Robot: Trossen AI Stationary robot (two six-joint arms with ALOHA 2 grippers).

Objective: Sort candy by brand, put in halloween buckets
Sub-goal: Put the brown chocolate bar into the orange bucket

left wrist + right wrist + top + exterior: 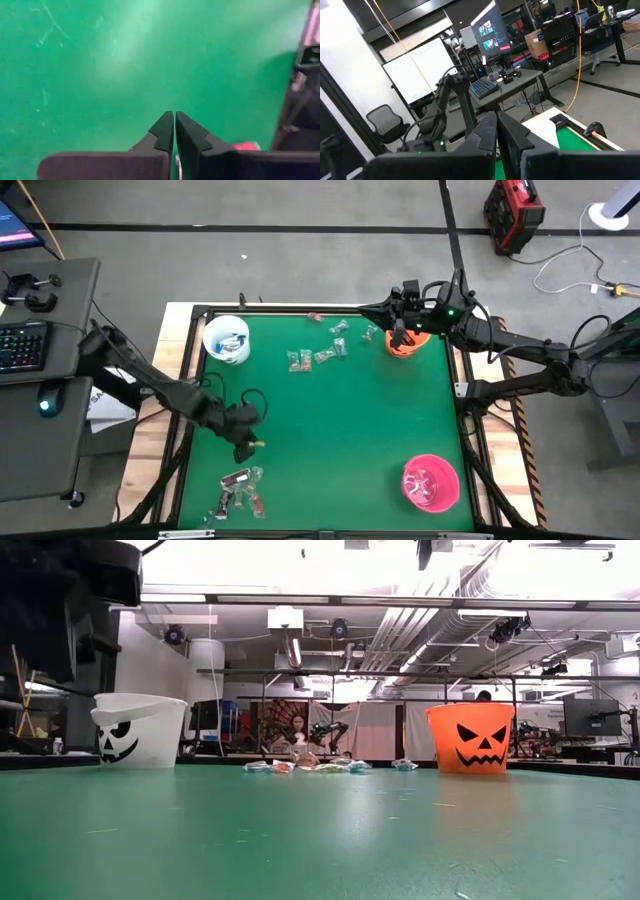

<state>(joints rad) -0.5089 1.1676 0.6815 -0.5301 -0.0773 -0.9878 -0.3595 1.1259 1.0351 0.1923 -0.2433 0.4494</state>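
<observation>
I see the left gripper (247,448) low over the green felt table (340,430), fingers (165,131) pressed together, nothing visibly held. Right gripper (397,332) hangs above the small orange plastic pail (405,343), jaws closed. Small wrapped candies (318,352) lie between the white plastic pail (226,339) and the orange one; more (240,490) near the front-left edge. The bright pink plastic pail (431,484) stands front-right.

Overhead camera straight down, low camera level, both showing orange bucket (408,340)
</observation>
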